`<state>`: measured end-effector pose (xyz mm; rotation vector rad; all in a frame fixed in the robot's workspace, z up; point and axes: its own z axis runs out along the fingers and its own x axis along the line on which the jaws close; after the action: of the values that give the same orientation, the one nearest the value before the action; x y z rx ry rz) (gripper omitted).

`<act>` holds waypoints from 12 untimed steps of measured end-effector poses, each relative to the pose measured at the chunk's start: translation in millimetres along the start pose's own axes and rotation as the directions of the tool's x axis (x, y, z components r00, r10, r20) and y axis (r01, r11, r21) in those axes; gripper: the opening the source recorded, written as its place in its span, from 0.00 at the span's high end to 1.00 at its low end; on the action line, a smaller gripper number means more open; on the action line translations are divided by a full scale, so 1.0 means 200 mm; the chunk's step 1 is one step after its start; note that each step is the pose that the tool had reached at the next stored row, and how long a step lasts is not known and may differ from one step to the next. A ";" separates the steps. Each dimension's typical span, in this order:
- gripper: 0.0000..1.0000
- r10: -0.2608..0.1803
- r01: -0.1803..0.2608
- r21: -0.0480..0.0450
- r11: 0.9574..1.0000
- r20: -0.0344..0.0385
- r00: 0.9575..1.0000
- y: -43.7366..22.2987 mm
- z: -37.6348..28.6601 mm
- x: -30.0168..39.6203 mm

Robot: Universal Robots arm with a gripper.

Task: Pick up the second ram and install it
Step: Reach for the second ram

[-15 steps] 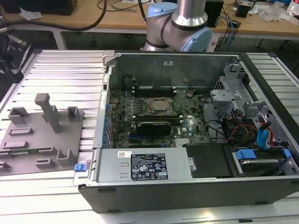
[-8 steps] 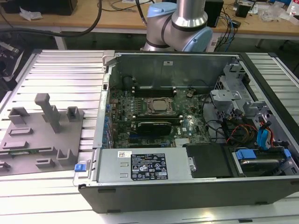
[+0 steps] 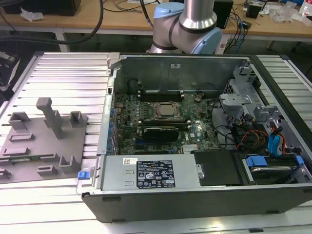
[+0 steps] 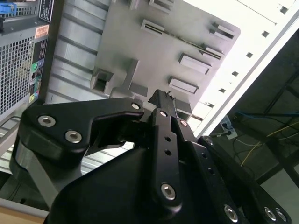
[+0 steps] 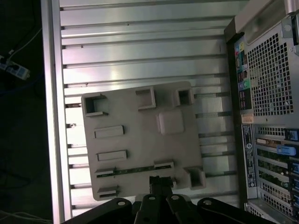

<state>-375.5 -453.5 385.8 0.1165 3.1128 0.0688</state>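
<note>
The second ram (image 5: 133, 170) is a thin dark green stick lying in a slot of the grey fixture plate (image 5: 140, 116), which rests on the ribbed metal table beside the open computer case (image 3: 195, 195). In the second wrist view the ram (image 4: 187, 43) is a narrow dark line on that plate. My gripper (image 5: 159, 181) hangs well above the plate, over the edge where the ram lies. Its black fingers (image 4: 161, 100) are pressed together with nothing between them.
The plate (image 3: 44, 141) carries several raised grey holders and a tall post (image 3: 51, 117). Inside the case lie the processor socket (image 3: 167, 110), black memory slots (image 3: 161, 91), a wide black block (image 3: 161, 132), cables and a drive cage (image 3: 273, 165). The arm's base (image 3: 187, 24) stands behind the case.
</note>
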 end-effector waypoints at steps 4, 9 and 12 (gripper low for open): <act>0.89 0.000 0.000 0.000 1.000 0.000 1.000 -0.015 0.002 0.001; 0.89 0.000 0.000 0.000 1.000 0.000 1.000 -0.016 0.003 0.000; 0.89 0.000 0.000 0.000 1.000 0.000 1.000 -0.016 0.003 0.001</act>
<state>-375.8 -456.6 385.0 0.1162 3.1128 0.0687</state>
